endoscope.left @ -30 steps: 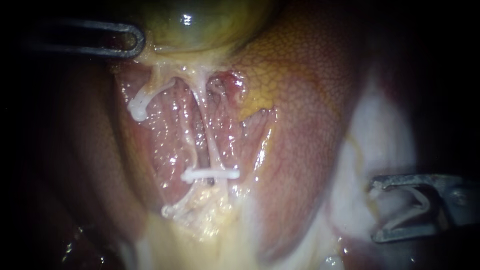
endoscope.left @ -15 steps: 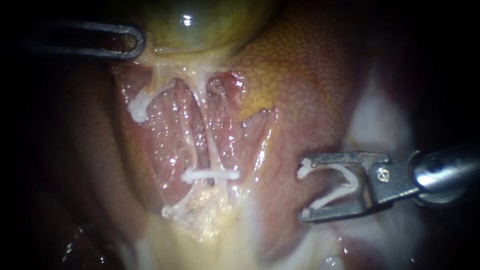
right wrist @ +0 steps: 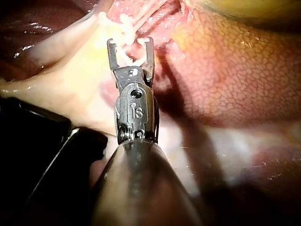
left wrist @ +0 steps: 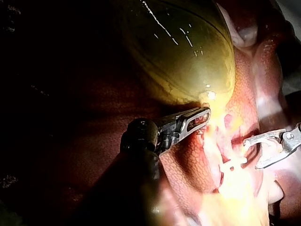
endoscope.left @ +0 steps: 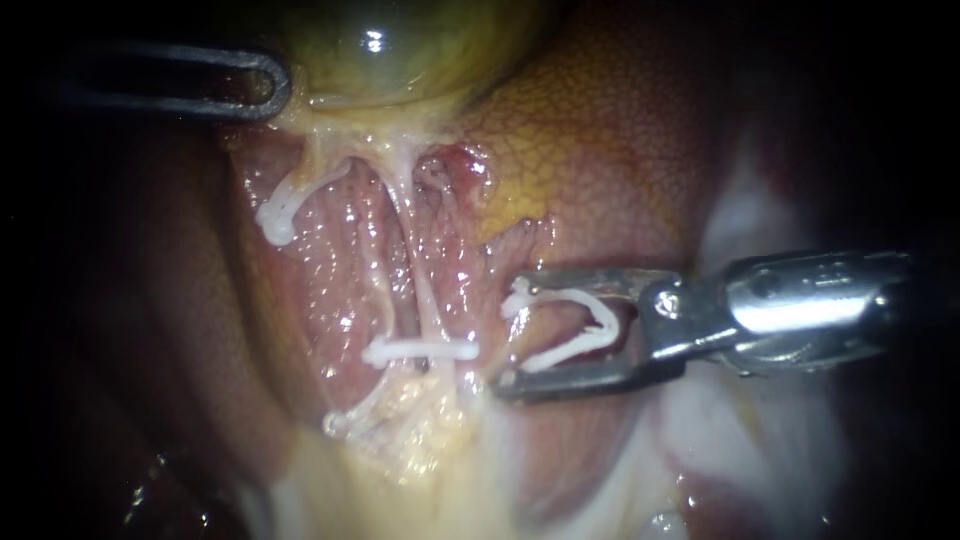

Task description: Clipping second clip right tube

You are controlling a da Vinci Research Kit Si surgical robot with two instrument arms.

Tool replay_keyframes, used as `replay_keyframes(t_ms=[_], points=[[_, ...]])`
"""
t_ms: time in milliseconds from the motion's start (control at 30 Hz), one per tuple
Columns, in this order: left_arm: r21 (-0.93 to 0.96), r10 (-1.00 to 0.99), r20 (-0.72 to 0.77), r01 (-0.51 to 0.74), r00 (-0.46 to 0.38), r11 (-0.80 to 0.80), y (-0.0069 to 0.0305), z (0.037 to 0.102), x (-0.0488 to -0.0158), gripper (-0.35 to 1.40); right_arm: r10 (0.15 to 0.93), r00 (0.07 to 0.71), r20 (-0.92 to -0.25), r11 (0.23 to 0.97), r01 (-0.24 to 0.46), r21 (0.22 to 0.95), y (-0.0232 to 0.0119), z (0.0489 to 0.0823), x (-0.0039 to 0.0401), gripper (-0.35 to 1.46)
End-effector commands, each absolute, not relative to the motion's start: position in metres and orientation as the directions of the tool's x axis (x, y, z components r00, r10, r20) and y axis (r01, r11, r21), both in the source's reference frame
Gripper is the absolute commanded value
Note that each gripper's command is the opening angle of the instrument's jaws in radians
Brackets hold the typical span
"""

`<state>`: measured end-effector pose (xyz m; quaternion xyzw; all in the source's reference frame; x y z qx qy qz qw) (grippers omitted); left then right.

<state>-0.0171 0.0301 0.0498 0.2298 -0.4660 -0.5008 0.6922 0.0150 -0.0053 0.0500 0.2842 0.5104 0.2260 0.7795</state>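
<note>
The right tube [endoscope.left: 421, 290] runs down from the green gallbladder [endoscope.left: 400, 50] and carries one white clip [endoscope.left: 420, 350] across it. My right instrument [endoscope.left: 510, 335] comes in from the right, its jaws standing wide with an open white clip [endoscope.left: 575, 335] seated between them. The tips lie just right of the tube, apart from it and level with the placed clip, one above it and one below. In the right wrist view the same jaws [right wrist: 130, 43] point at pale strands ahead. My left instrument [endoscope.left: 262, 85] holds tissue at the gallbladder's lower edge, its jaws [left wrist: 200, 117] together on it.
Mottled liver [endoscope.left: 600, 150] lies right of and behind the tubes. A pale stump [endoscope.left: 275, 222] hangs left of the right tube, with another stump [endoscope.left: 335, 420] lower down. White fatty tissue [endoscope.left: 740, 250] sits behind the right instrument's shaft.
The right instrument has moved leftward and slightly upward across the liver toward the right tube, carrying its open clip. The left instrument and the tissue have stayed still.
</note>
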Motion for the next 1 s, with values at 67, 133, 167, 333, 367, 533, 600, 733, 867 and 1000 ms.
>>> replay_keyframes(t_ms=[67,133,167,333,367,533,600,733,867,1000], points=[[0.785,-0.908,0.415,0.480,0.063,0.392,0.0300,0.0497,-0.0171,-0.35,0.661,0.367,-0.654,0.720,-0.065,0.691,-0.0051,0.0503,0.0155,0.50],[0.785,-0.908,0.415,0.480,0.063,0.392,0.0300,0.0497,-0.0172,-0.35,0.679,0.359,-0.640,0.705,-0.073,0.706,-0.0049,0.0507,0.0159,0.50],[0.784,-0.908,0.415,0.480,0.063,0.392,0.0300,0.0497,-0.0172,-0.35,0.679,0.359,-0.640,0.705,-0.075,0.705,-0.0048,0.0509,0.0161,0.50],[0.784,-0.908,0.415,0.481,0.063,0.392,0.0300,0.0496,-0.0172,-0.35,0.700,0.352,-0.621,0.686,-0.089,0.722,-0.0044,0.0519,0.0167,0.50],[0.784,-0.908,0.415,0.481,0.063,0.392,0.0300,0.0496,-0.0172,-0.35,0.705,0.348,-0.618,0.682,-0.091,0.726,-0.0042,0.0521,0.0168,0.50],[0.784,-0.908,0.415,0.481,0.062,0.392,0.0299,0.0496,-0.0173,-0.35,0.723,0.329,-0.607,0.663,-0.082,0.744,-0.0038,0.0529,0.0173,0.50],[0.784,-0.908,0.415,0.481,0.062,0.392,0.0299,0.0496,-0.0173,-0.35,0.734,0.321,-0.598,0.650,-0.076,0.756,-0.0037,0.0532,0.0175,0.50],[0.784,-0.908,0.415,0.481,0.062,0.392,0.0299,0.0496,-0.0173,-0.35,0.752,0.298,-0.588,0.627,-0.051,0.777,-0.0037,0.0537,0.0183,0.50],[0.784,-0.908,0.415,0.482,0.062,0.392,0.0299,0.0496,-0.0174,-0.35,0.767,0.284,-0.575,0.606,-0.029,0.795,-0.0040,0.0546,0.0192,0.50],[0.784,-0.908,0.415,0.482,0.062,0.392,0.0299,0.0496,-0.0174,-0.35,0.787,0.250,-0.565,0.577,0.028,0.816,-0.0043,0.0554,0.0197,0.50]])
